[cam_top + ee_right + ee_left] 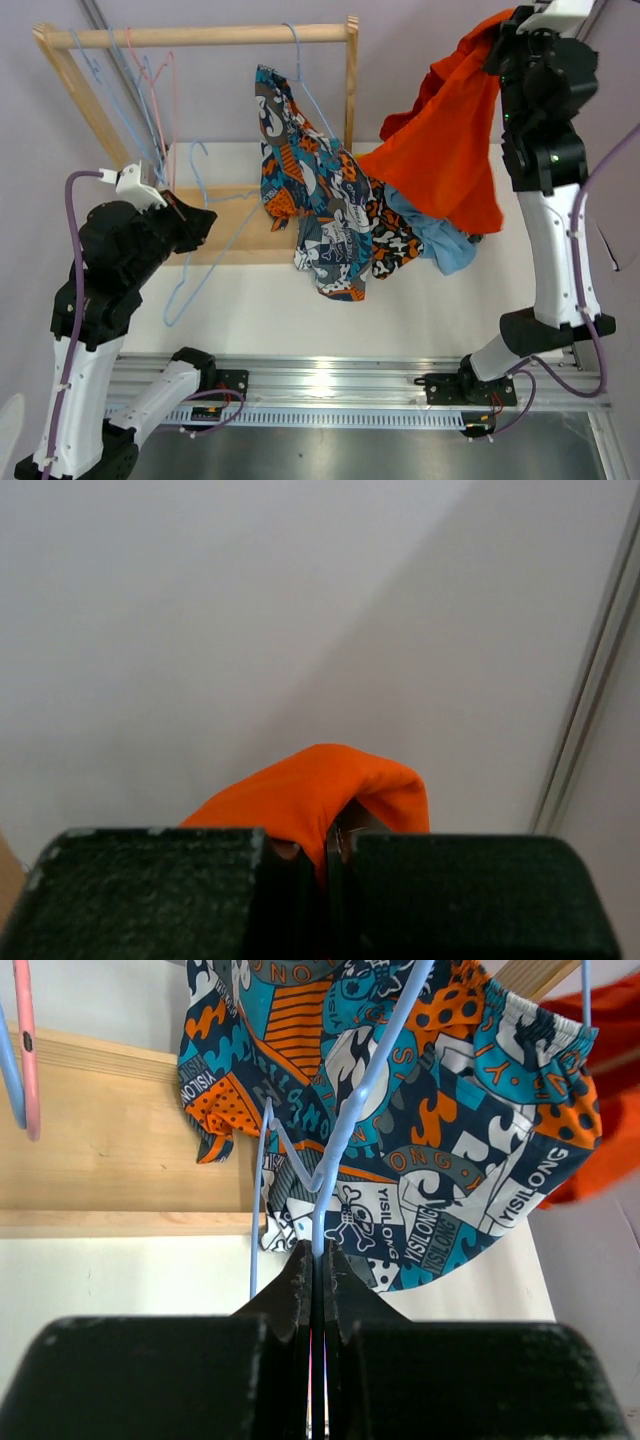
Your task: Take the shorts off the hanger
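Observation:
My left gripper (207, 222) (318, 1257) is shut on the thin wire of a light-blue hanger (350, 1110). The wire runs up across the blue-orange-white patterned shorts (300, 170) (440, 1140), which hang from a blue hanger on the wooden rack's top bar. My right gripper (500, 45) (335, 842) is shut on the red-orange shorts (450, 150) (320, 790) and holds them high at the far right, hanging down. The orange-black-white camouflage shorts (385, 238) and light blue shorts (445, 245) lie heaped on the table beside the patterned pair. No dark navy pair shows.
A wooden rack (200, 36) stands at the back left with several empty blue and pink hangers (150, 90). Its base board (225, 225) (120, 1140) lies under the patterned shorts. A pink hanger (25, 1050) hangs at the left. Another blue hanger (185, 290) hangs off the top bar.

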`<state>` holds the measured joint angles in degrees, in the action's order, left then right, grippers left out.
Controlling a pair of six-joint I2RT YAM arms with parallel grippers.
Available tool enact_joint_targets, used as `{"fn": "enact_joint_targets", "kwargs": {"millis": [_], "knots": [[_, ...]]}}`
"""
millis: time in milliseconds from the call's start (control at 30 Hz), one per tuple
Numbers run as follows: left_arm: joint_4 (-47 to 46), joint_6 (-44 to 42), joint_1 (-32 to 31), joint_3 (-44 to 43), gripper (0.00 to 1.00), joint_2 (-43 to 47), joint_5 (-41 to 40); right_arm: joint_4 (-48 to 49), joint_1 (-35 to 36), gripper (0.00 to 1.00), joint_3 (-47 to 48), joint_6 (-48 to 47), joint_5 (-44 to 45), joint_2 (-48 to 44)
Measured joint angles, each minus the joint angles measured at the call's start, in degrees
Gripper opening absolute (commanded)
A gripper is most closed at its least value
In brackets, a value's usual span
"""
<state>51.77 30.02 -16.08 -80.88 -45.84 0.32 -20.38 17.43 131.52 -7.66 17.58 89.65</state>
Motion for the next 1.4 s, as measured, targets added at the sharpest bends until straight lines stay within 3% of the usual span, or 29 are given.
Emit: {"fn": "enact_joint_targets", "kwargs": {"millis": [133,300,333,367,400,433,533,567,667,1000,1233,1400], "knots": [[-0.2,-0.2,0.0,1.8,0.00,0.7,0.1,7.2,-4.8,0.00,-15.2,5.4,-4.1,1.1],[-0.2,-1.0,0.0,2.2,0.00,1.4,0.0,20.0,-4.8,0.00,-48.3,12.3,-6.0,-1.9],[-0.2,-1.1,0.0,2.1,0.00,1.3,0.0,21.3,-4.8,0.12,-54.8,14.0,-6.3,-2.6],[-0.2,-1.2,0.0,1.8,0.00,1.1,0.0,21.8,-4.8,0.36,-59.2,15.5,-6.7,-2.9],[0.2,-1.4,0.0,1.2,0.00,0.6,0.0,22.2,-4.8,0.69,-63.6,17.7,-7.1,-3.0],[0.3,-1.6,0.0,0.2,0.00,-0.1,0.0,22.1,-4.8,0.80,-67.0,19.8,-7.6,-3.0],[1.5,-2.1,0.0,-6.1,0.00,-4.1,-0.1,21.1,-4.9,0.89,-72.0,24.3,-8.9,-3.0],[1.5,-2.2,0.0,-8.5,0.00,-5.5,-0.2,21.6,-4.5,0.99,-73.1,25.6,-9.0,-3.8],[1.9,-3.0,0.0,-15.8,0.00,-9.9,-0.8,21.3,-1.2,0.99,-79.5,27.7,-7.6,-11.6],[2.1,-4.1,0.0,-40.6,0.00,-27.3,-3.6,12.2,16.4,0.99,-90.3,33.7,-3.7,-56.5],[-0.8,-3.9,0.2,-47.3,0.00,-39.6,-5.1,0.3,31.9,0.99,-91.4,36.8,1.1,-65.6],[-1.8,-3.5,1.4,-54.3,0.00,-49.0,-5.2,-6.4,36.8,0.99,-91.6,38.1,4.4,-67.4]]}}
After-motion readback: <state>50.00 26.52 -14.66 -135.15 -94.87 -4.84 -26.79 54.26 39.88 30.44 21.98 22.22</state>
